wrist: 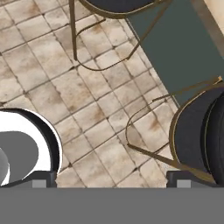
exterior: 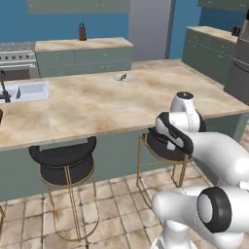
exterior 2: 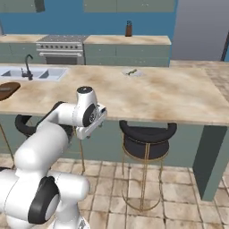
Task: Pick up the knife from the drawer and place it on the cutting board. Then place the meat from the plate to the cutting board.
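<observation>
1. Gripper [wrist: 112,179], jaws spread wide and empty, aimed down at tiled floor [wrist: 87,105] between two stools [wrist: 197,135].
2. Plate [exterior 2: 132,73] with meat [exterior 2: 131,71], far beyond the hand, up on island counter [exterior 2: 170,96].
3. Cutting board [exterior 2: 8,89], well off to the hand's left at counter edge.

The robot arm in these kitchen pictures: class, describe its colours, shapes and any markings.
The arm is glossy white, built from thick rounded tube sections. Its joints are marked by dark grey to black rings and round end caps. No cables, labels or writing show. The hand ends in two small dark grey, blocky finger tips.
</observation>
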